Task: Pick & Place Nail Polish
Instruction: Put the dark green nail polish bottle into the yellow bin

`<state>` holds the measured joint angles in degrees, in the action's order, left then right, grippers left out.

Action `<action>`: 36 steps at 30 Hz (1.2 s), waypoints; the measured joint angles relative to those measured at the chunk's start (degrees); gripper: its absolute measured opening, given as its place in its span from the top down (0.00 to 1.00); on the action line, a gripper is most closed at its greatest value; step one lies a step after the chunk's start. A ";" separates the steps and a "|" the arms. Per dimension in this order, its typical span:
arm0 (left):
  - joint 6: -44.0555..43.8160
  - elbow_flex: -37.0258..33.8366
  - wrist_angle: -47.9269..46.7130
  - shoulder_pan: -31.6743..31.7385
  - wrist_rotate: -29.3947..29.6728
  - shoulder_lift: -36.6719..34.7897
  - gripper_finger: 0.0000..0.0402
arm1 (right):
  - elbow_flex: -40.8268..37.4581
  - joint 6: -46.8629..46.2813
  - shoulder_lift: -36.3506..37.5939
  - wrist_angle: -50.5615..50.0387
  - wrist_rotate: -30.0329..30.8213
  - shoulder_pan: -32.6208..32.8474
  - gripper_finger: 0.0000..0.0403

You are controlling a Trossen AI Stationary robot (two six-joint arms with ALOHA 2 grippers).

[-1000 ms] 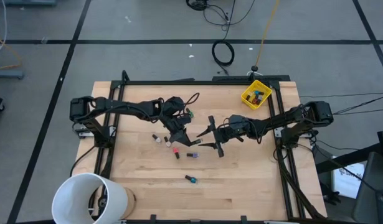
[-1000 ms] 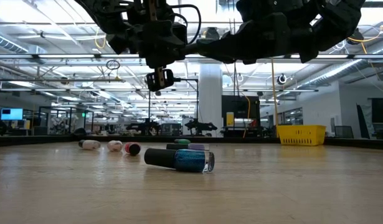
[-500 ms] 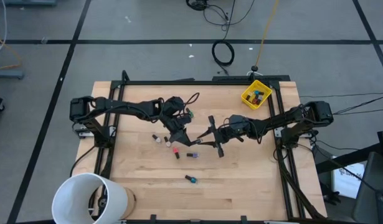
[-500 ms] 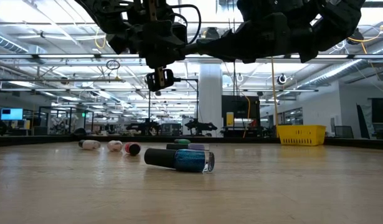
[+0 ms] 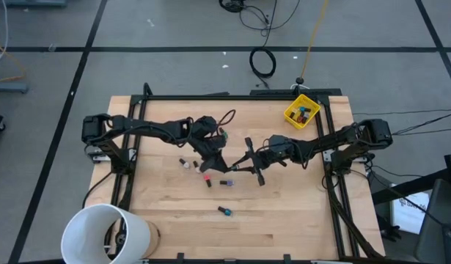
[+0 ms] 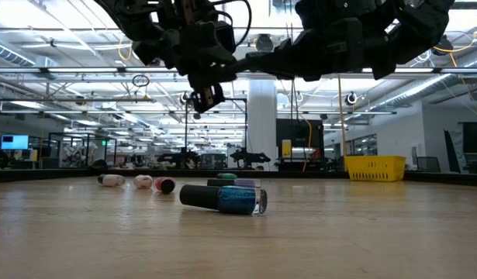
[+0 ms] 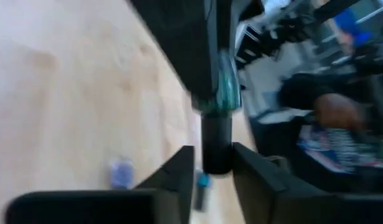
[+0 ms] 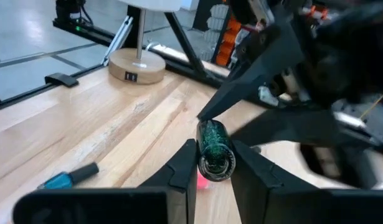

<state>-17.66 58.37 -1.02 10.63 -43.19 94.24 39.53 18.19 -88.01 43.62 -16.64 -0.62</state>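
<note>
loose bottles (image 5: pixel 208 178) mid-table, yellow bin (image 5: pixel 301 111) cornered, front boards (image 5: pixel 284 227) bare

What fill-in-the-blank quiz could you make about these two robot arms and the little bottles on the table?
1. The bottle between the right gripper's fingers has a glittery ___ body.
2. The small bin at a table corner on the right arm's side is ___.
3. The big white bucket stands at a corner on the ___ arm's side.
4. The teal bottle nearest the low camera lies on its ___.

Missing words: green; yellow; left; side.

Two black jointed arms (image 5: pixel 152 129), looped black cables, seemingly wedge-shaped tool fingers (image 8: pixel 182 167).
</note>
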 joint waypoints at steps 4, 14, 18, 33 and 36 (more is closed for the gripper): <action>6.47 0.00 0.16 0.09 6.65 -0.46 0.59 | 0.05 -1.35 0.00 -2.64 -0.33 -1.27 0.85; 22.35 0.02 -8.79 1.17 33.70 -6.35 0.46 | -1.46 -14.09 8.58 -12.75 -0.19 -6.59 0.85; 29.38 0.02 -10.37 -0.21 56.53 -8.14 0.46 | -6.65 -24.89 12.87 -6.69 -0.23 -8.59 0.85; 30.67 0.02 -4.50 3.25 71.68 -7.89 0.46 | -29.21 -50.54 18.93 40.04 1.32 -10.46 0.85; 30.43 0.02 -4.27 4.00 71.67 -7.89 0.46 | -29.46 -52.03 18.91 40.19 -1.02 -10.46 0.85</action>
<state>12.77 58.39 -5.29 14.63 28.48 86.35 10.07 -33.83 -69.10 83.81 -17.65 -11.07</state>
